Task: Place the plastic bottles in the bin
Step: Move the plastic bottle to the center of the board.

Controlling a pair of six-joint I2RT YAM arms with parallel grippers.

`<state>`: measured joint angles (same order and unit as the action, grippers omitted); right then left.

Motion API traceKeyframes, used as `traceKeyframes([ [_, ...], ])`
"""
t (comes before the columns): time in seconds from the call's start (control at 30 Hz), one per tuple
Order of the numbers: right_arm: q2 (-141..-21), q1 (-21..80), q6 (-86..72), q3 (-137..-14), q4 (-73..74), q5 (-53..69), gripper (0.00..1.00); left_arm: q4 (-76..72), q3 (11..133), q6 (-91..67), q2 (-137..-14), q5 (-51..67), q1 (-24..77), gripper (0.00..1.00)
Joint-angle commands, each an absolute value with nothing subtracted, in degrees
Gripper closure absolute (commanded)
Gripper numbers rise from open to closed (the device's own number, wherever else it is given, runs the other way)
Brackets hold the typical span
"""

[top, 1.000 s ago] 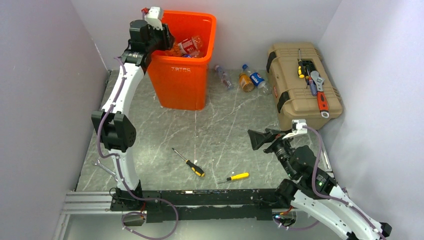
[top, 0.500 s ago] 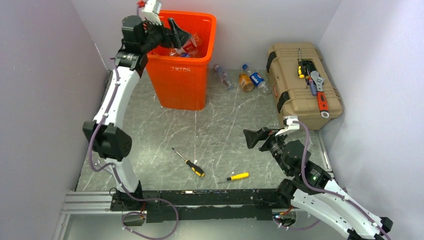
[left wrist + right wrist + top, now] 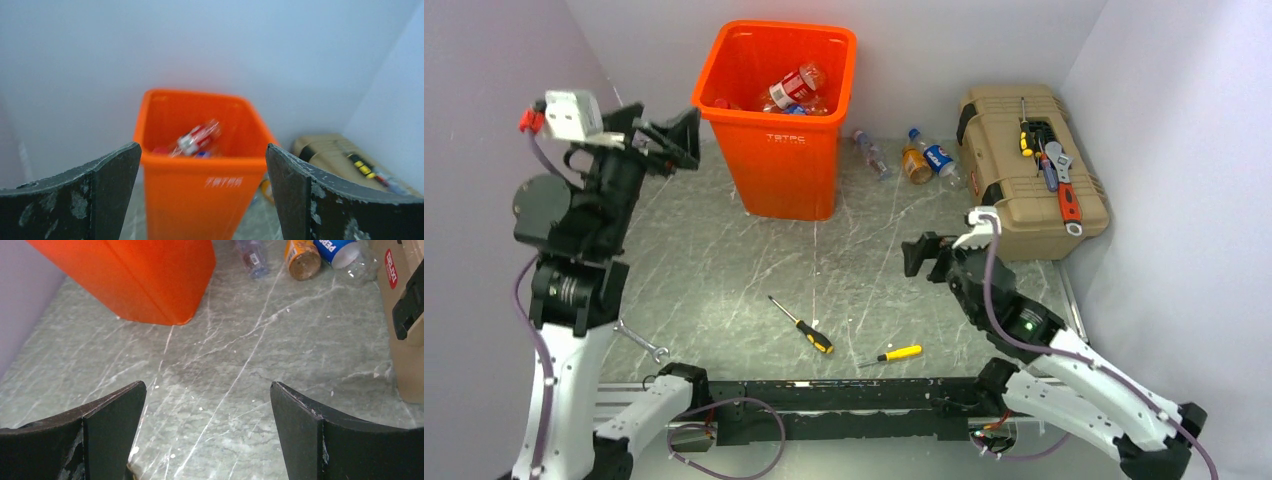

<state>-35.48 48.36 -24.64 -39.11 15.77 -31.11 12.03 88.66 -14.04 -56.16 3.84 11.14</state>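
From above the near edge of the tabletop [image 3: 724, 260], the top camera looks steeply down; both wrist cameras face its far edge, sharing the bin [image 3: 786, 165].

white arms [image 3: 559, 385], black joints [image 3: 574, 292], purple cables [image 3: 987, 280]

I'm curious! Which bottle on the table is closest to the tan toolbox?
The blue-labelled bottle, right beside the toolbox. The orange bottle and the clear bottle lie farther left, toward the bin.
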Motion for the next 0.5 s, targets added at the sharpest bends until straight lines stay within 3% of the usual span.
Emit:
traceKeyframes([
  [0.0,-45.1,46.5,-24.2,-44.3,12.2,-34.1,0.0,23.1,74.7,-11.7,-50.8,-9.4,11.2,0.01],
  [0.27,-58.8,31.2,-32.7,-42.5,-1.8,-17.0,0.02,23.5,52.5,-19.8,-36.8,-11.7,11.2,0.01],
  [0.47,-73.6,29.7,-26.2,-46.3,-12.7,-18.3,0.03,22.1,45.8,-23.8,-34.7,-8.6,10.9,0.01],
])
